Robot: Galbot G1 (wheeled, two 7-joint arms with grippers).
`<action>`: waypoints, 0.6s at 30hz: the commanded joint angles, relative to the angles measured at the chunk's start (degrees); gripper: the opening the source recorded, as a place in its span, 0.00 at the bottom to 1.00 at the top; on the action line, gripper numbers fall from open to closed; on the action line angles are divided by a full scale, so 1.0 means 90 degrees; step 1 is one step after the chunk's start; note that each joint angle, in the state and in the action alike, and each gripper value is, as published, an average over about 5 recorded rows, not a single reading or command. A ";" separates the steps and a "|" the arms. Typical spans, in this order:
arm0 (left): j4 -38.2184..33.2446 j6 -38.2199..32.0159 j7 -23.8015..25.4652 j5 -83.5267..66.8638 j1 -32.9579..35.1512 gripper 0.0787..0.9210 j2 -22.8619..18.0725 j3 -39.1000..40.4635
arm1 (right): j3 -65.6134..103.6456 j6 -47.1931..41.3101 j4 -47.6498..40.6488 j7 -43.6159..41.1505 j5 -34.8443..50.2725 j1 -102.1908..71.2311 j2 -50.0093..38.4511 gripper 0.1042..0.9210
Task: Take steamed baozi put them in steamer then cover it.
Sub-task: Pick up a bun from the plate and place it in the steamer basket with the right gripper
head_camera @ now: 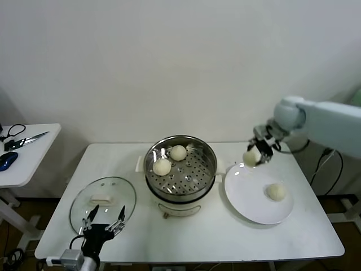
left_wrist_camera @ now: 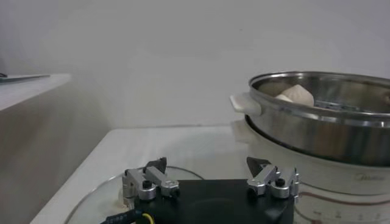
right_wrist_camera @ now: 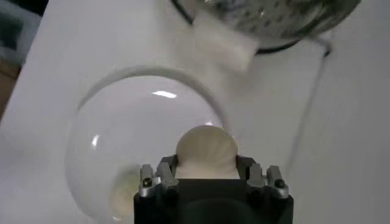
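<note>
Nearest the camera, the left gripper [head_camera: 104,216] waited with jaws spread wide, the glass lid [head_camera: 103,203] under them and the steamer [head_camera: 180,169] beyond. Two steamed baozi [head_camera: 162,166] lay already on the perforated tray, so I judge the task half done; two more and the covering were left. Further right, the right gripper [head_camera: 258,153], lifted above the plate's [head_camera: 248,200] rim, had jaws clenched around a third bun [right_wrist_camera: 206,151]. One bun [head_camera: 276,192] lay on the plate, below them.

Right arm [head_camera: 330,121] pale grey-white, rounded joint; both grippers [left_wrist_camera: 210,182] black-bodied, silver finger brackets, black screws; yellow-black cable at 7 o'clock.
</note>
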 commanded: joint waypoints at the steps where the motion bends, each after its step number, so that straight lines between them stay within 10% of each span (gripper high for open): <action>1: 0.0019 -0.0006 -0.0002 0.0042 0.0003 0.88 0.0011 0.0011 | 0.0404 0.1653 0.1048 -0.0390 -0.0316 0.1722 0.1177 0.68; 18: -0.0093 -0.0013 -0.0005 0.0094 0.0102 0.88 -0.0041 -0.0026 | 0.0514 0.1469 0.1885 0.0303 -0.2060 -0.0737 0.2441 0.67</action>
